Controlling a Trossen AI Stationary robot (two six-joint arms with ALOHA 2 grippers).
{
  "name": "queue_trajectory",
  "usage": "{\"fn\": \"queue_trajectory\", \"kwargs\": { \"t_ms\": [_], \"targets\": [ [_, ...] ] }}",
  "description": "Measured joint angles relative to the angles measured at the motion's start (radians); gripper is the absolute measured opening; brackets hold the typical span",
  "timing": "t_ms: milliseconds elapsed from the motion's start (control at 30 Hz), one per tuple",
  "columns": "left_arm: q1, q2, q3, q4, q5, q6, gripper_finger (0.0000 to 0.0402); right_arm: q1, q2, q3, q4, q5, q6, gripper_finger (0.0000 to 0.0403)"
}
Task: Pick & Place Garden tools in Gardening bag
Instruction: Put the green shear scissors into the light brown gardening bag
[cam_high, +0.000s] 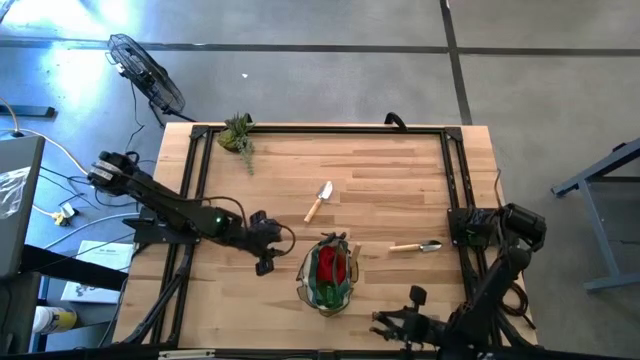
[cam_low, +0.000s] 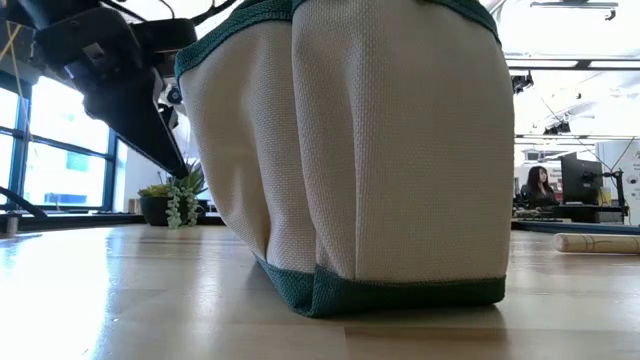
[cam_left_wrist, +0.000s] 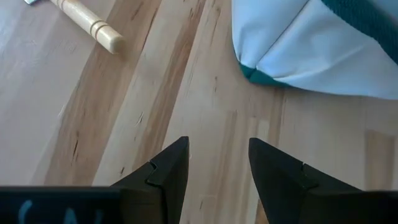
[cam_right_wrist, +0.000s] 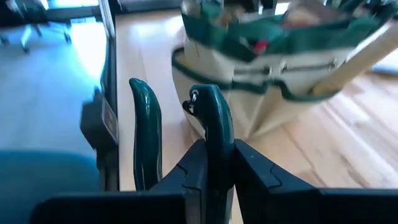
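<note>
The gardening bag (cam_high: 328, 272), cream fabric with dark-green trim, stands upright on its base near the table's near edge, with a red piece (cam_high: 330, 265) inside. It fills the low view (cam_low: 350, 150). My left gripper (cam_high: 265, 250) is open and empty just left of the bag, above the table (cam_left_wrist: 217, 174). My right gripper (cam_high: 392, 322) is at the near edge right of the bag, shut on pruning shears (cam_right_wrist: 208, 124) with dark-green handles. Two wooden-handled trowels lie flat on the table, one (cam_high: 318, 202) beyond the bag and one (cam_high: 415, 246) to its right. My right gripper pinches one handle of the shears (cam_right_wrist: 212, 155) between its two fingers. The handle runs along the fingers and sticks out past them toward the bag. The second handle (cam_right_wrist: 144, 130) stands free beside it. The gripper hides the blades.
A leafy plant clump (cam_high: 238, 135) lies at the far left corner. A black frame rail (cam_high: 200, 180) runs along the table's left, far and right sides. Bare wood lies between the trowels and the far edge. A person sits in the room beyond (cam_low: 535, 185).
</note>
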Motion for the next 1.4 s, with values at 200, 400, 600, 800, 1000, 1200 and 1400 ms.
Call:
{"fn": "queue_trajectory", "kwargs": {
  "t_ms": [200, 400, 600, 800, 1000, 1200, 1400],
  "targets": [
    [-0.011, 0.000, -0.031, 0.103, -0.023, -0.022, 0.0161, 0.020, 0.027, 0.000, 0.092, 0.147, 0.004, 0.0041],
    [-0.011, 0.000, -0.047, 0.167, -0.023, -0.022, 0.0161, 0.018, 0.027, 0.000, 0.223, 0.235, -0.086, 0.0041],
    [-0.011, 0.004, -0.052, 0.172, -0.023, -0.033, 0.0161, 0.017, 0.027, 0.001, 0.352, 0.284, -0.225, 0.0041],
    [-0.010, 0.052, -0.049, 0.218, -0.037, -0.072, 0.0161, 0.017, 0.027, 0.001, 0.389, 0.334, -0.254, 0.0041],
    [-0.019, 0.127, -0.052, 0.280, 0.008, -0.079, 0.0161, 0.007, 0.027, 0.001, 0.481, 0.400, -0.257, 0.0041],
    [-0.023, 0.195, -0.050, 0.368, 0.019, -0.081, 0.0161, -0.028, 0.027, 0.001, 0.526, 0.395, -0.238, 0.0041],
    [-0.023, 0.213, -0.052, 0.376, 0.098, -0.080, 0.0161, -0.074, 0.027, 0.001, 0.576, 0.382, -0.292, 0.0041]
  ]
}}
